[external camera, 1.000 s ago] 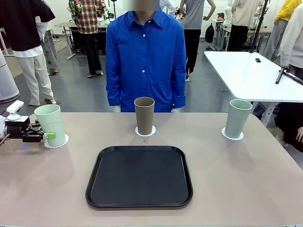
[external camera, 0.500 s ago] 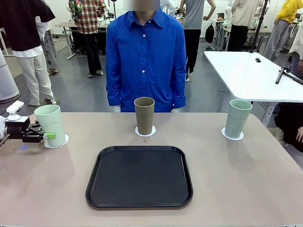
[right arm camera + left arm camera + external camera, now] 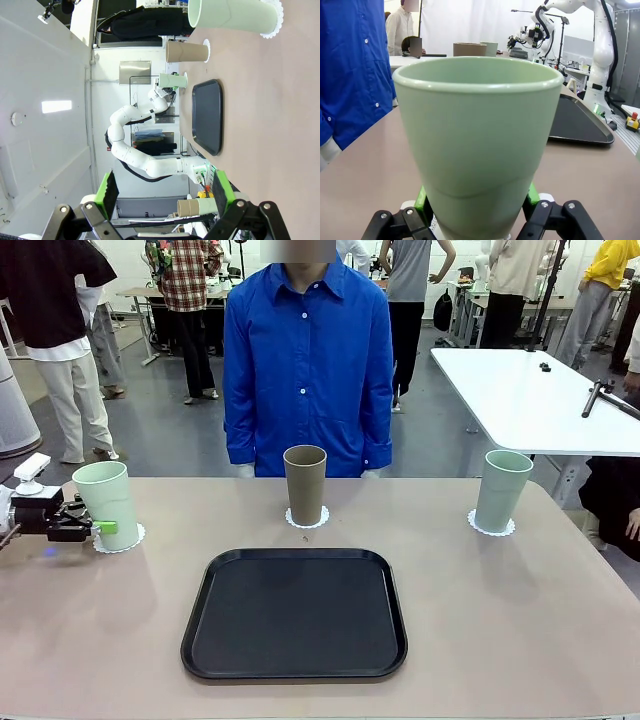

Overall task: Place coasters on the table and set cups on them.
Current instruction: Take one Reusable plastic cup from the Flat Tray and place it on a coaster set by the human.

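The black tray (image 3: 294, 614) is being taken as the landmark on the beige-pink table (image 3: 520, 620). Beyond the tray's far edge, the olive-brown cup (image 3: 305, 486) is being carried upright by a white lacy coaster (image 3: 307, 518), in front of a person in a blue shirt (image 3: 306, 360). Well off to the tray's far right, a mint green cup (image 3: 501, 490) is being supported upright on a second coaster (image 3: 491, 528). Well off to the tray's far left, another mint green cup (image 3: 107, 505) is being held on a third coaster (image 3: 122, 539), and it is being pinched low on its body by the left gripper (image 3: 100, 527), whose green pads (image 3: 422, 199) are being pressed against both sides of the cup in the left wrist view. In the right wrist view the right gripper (image 3: 164, 189) is being kept spread wide with nothing between its fingers, away from the tray, and all three cups are being seen sideways beyond it.
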Controlling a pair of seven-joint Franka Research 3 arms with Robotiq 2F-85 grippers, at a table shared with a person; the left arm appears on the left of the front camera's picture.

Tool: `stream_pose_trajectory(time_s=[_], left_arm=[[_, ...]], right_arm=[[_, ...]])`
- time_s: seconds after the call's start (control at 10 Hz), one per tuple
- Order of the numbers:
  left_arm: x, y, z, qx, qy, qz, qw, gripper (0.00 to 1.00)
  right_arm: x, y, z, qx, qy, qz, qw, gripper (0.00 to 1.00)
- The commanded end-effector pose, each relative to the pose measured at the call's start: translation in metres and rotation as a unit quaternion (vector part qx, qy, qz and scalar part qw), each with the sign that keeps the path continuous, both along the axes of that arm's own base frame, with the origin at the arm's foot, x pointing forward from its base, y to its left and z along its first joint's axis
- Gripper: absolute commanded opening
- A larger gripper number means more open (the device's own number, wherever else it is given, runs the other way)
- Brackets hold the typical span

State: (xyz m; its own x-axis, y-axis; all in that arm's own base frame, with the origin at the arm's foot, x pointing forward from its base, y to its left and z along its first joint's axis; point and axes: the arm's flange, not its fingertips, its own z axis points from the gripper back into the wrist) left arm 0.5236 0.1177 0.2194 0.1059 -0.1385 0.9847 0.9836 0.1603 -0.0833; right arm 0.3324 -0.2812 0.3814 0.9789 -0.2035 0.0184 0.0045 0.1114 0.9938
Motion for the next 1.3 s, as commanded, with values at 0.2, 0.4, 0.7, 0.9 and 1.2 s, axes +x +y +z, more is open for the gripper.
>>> stream_pose_trajectory(time_s=[0.2,0.4,0.7,0.9,1.2], left_arm=[[-0.001,0.002,0.002,-0.001,-0.011,-0.003,1.0,0.84],[-0.001,0.003,0.003,-0.001,-0.017,-0.007,1.0,0.84],[0.002,0.005,0.003,-0.007,-0.023,-0.007,1.0,0.84],[0.004,0.004,0.0,-0.007,-0.025,-0.011,1.0,0.84],[0.007,0.007,-0.008,-0.005,-0.018,-0.013,1.0,0.84]], right_arm=[[0.0,0.0,0.001,-0.002,-0.002,-0.001,1.0,1.0],[0.0,0.0,0.001,-0.002,-0.002,-0.001,1.0,1.0],[0.0,0.0,0.001,-0.002,-0.002,-0.001,1.0,1.0],[0.0,0.0,0.001,-0.002,-0.002,-0.001,1.0,1.0],[0.0,0.0,0.001,-0.002,-0.002,-0.001,1.0,1.0]])
